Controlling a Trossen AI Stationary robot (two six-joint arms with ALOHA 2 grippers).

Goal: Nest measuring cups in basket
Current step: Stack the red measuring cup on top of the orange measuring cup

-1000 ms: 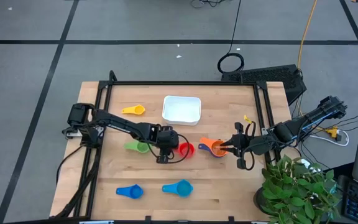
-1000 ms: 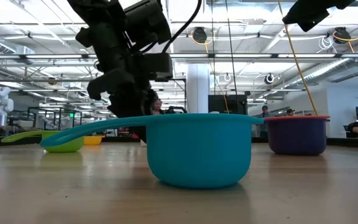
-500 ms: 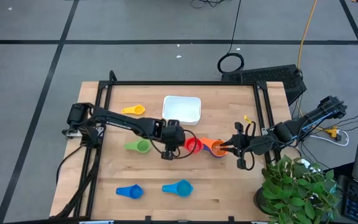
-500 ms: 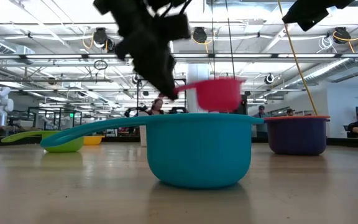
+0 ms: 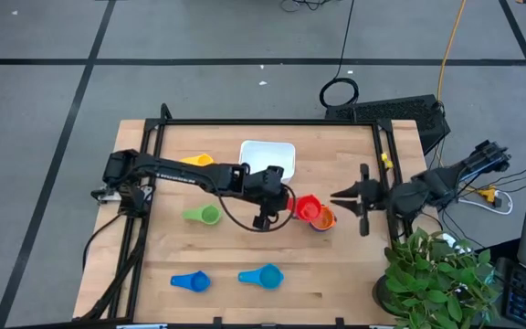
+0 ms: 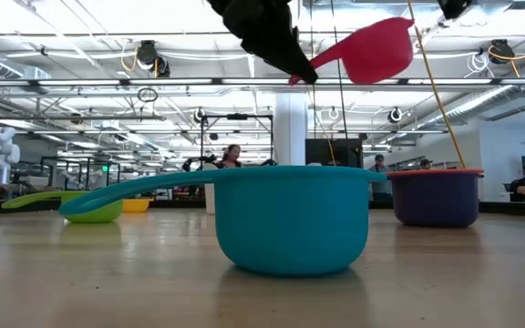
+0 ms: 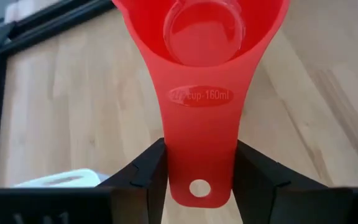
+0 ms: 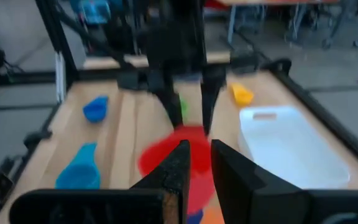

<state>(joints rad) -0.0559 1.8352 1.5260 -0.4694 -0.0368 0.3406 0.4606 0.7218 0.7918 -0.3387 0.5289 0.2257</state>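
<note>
My left gripper (image 5: 287, 203) is shut on the red cup (image 5: 308, 206), which hangs in the air beside the orange cup (image 5: 324, 219). The orange cup sits nested in the navy cup (image 6: 436, 199). My right gripper (image 5: 334, 195) hovers to their right, narrowly open and holding nothing. The yellow cup (image 5: 197, 161), green cup (image 5: 203, 215), blue cup (image 5: 190, 281) and light blue cup (image 5: 261, 275) rest on the table. The white basket (image 5: 270, 153) stands at the far side, partly hidden by the left arm. My left gripper pinches the red cup's handle (image 7: 201, 155) near its free end, one finger (image 7: 148, 177) on each long edge. The fingers come from the table's left, along the handle. The cup is lifted clear, bowl (image 6: 376, 50) tilted a little higher than the handle.
Black frame rails (image 5: 263, 122) run along the table's far and side edges. A potted plant (image 5: 436, 274) stands at the near right corner. Bare wood (image 5: 336, 274) lies between the light blue cup and the plant.
My left gripper lifted the red cup off the table and carried it up and to the right, toward the orange cup. My right gripper rose and shifted only a little sideways.
</note>
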